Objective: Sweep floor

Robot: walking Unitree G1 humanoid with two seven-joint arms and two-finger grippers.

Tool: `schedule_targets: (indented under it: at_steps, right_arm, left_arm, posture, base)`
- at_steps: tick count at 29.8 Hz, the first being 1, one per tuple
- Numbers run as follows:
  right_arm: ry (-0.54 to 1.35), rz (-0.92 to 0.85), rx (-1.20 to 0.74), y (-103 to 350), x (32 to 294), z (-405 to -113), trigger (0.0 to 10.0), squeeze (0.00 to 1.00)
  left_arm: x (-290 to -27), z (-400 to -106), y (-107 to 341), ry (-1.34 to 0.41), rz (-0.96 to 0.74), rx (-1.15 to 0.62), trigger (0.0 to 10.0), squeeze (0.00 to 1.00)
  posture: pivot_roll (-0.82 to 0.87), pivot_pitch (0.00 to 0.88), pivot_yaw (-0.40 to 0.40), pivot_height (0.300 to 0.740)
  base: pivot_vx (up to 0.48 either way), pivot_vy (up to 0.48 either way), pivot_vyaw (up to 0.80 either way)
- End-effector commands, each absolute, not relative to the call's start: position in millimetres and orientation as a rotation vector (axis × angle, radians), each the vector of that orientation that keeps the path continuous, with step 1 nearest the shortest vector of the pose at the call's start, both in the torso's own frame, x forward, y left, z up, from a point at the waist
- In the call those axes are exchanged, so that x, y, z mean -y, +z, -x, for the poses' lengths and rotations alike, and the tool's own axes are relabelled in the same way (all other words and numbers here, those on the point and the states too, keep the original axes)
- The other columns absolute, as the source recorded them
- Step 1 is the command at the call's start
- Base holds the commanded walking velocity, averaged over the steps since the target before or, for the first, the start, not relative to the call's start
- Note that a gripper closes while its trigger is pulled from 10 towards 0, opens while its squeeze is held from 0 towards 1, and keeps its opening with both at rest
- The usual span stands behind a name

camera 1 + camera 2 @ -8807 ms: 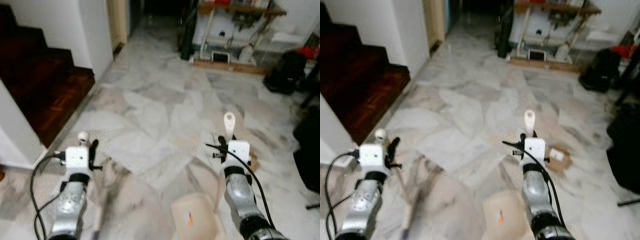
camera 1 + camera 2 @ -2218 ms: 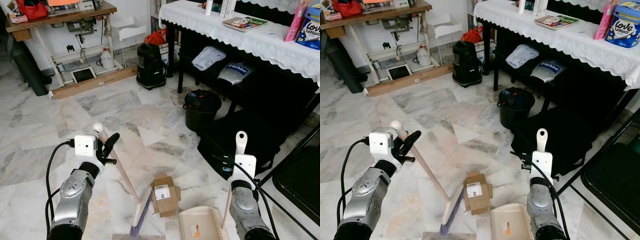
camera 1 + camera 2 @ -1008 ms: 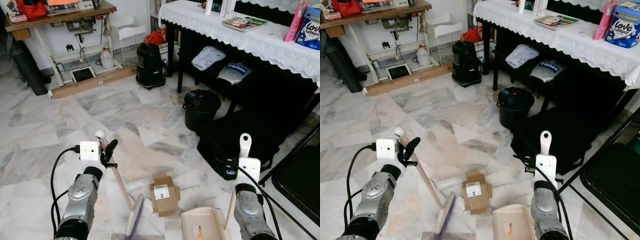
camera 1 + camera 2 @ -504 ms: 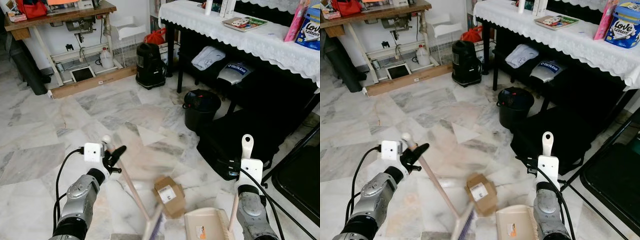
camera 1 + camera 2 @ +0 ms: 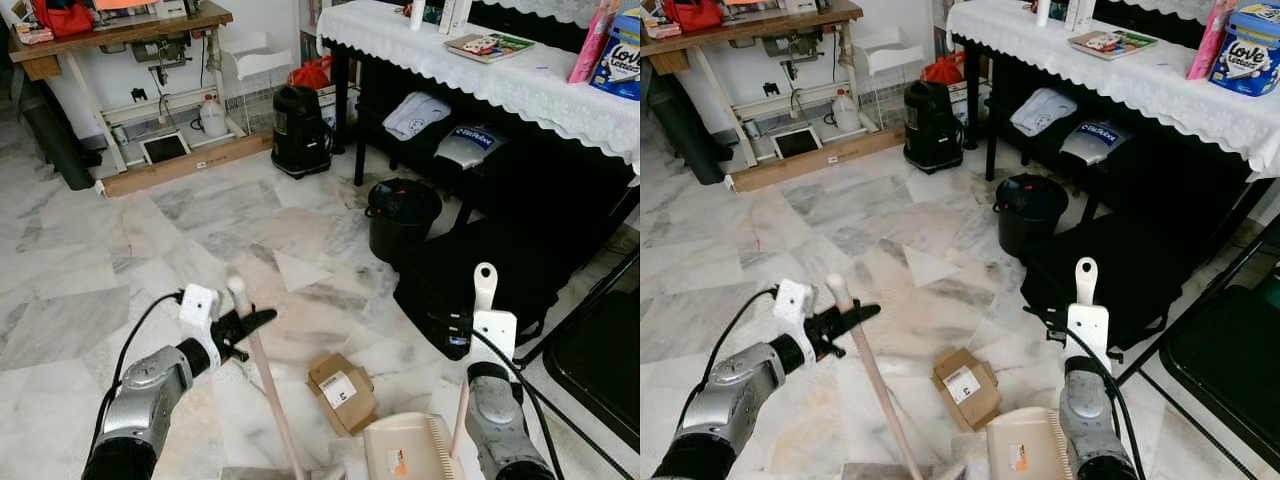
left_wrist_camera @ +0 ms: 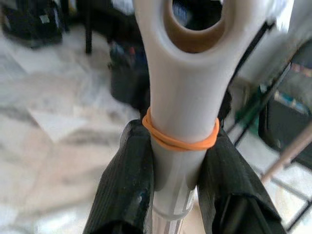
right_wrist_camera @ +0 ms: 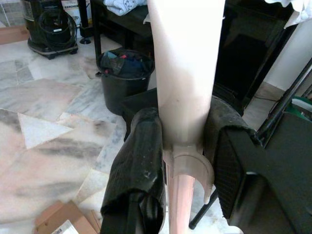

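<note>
Left eye view: my left gripper (image 5: 243,326) is clamped on the broom (image 5: 262,372) near the top of its handle. The handle slants down to the marble floor (image 5: 90,260), just left of the box (image 5: 343,391). My right gripper (image 5: 470,337) is clamped on the dustpan (image 5: 410,448) handle; the pan lies flat on the floor just right of the box.

Right eye view: the box (image 5: 965,387) lies flat between the broom (image 5: 872,383) and the dustpan (image 5: 1022,447). The black bucket (image 5: 1030,211) stands behind the box, by the table (image 5: 1110,75).

Left wrist view: my fingers (image 6: 127,184) squeeze the pale broom handle (image 6: 185,92) from both sides, just below an orange rubber band (image 6: 180,141).

Right wrist view: my fingers (image 7: 138,170) press either side of the cream dustpan handle (image 7: 185,87). A corner of the box (image 7: 62,220) shows on the floor, with the bucket (image 7: 123,73) beyond it.
</note>
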State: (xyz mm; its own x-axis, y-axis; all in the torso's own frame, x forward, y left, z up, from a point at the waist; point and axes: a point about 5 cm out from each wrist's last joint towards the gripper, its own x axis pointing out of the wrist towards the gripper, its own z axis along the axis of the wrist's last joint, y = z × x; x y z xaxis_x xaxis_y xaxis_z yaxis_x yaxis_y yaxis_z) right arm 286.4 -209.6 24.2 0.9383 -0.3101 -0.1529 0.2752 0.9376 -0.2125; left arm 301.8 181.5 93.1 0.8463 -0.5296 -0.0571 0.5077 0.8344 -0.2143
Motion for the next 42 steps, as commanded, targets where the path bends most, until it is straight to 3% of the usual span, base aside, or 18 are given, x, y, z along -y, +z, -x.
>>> schedule_targets:
  at_steps: [1, 6, 11, 16, 20, 27, 42]
  right_arm:
    - [-0.292, 0.192, -0.175, 29, 207, -293, 10.0, 0.0]
    - [-0.288, 0.192, -0.183, 28, 206, -294, 10.0, 0.0]
    - [-0.284, 0.191, -0.198, 26, 205, -294, 10.0, 0.0]
    - [-0.285, 0.187, -0.197, 26, 205, -294, 10.0, 0.0]
    - [-0.285, 0.191, -0.199, 25, 207, -293, 10.0, 0.0]
    - [-0.288, 0.192, -0.197, 26, 209, -294, 10.0, 0.0]
    - [-0.274, 0.19, -0.172, 30, 210, -296, 10.0, 0.0]
  left_arm:
    - [-189, -299, 110, -0.513, 0.263, -0.035, 10.0, 0.0]
    - [-195, -291, 122, -0.504, 0.314, 0.006, 10.0, 0.0]
    - [-202, -290, 125, -0.43, 0.262, 0.032, 10.0, 0.0]
    - [-221, -293, 127, -0.122, 0.162, 0.137, 10.0, 0.0]
    - [-217, -292, 130, -0.033, 0.132, 0.186, 10.0, 0.0]
    - [-215, -289, 118, -0.007, 0.059, 0.161, 10.0, 0.0]
    - [-210, -294, 104, 0.019, 0.083, 0.146, 10.0, 0.0]
  posture:
    - [0.04, 0.0, 0.012, 0.74]
    - [0.04, 0.0, 0.009, 0.74]
    - [0.05, 0.0, 0.008, 0.74]
    - [0.05, 0.0, 0.006, 0.74]
    - [0.05, 0.0, 0.0, 0.74]
    - [0.04, 0.0, -0.002, 0.74]
    - [0.03, 0.0, -0.006, 0.74]
  base:
    - [0.0, 0.0, 0.0]
    - [0.0, 0.0, 0.0]
    - [0.0, 0.0, 0.0]
    - [0.0, 0.0, 0.0]
    - [0.0, 0.0, 0.0]
    - [0.0, 0.0, 0.0]
    - [0.0, 0.0, 0.0]
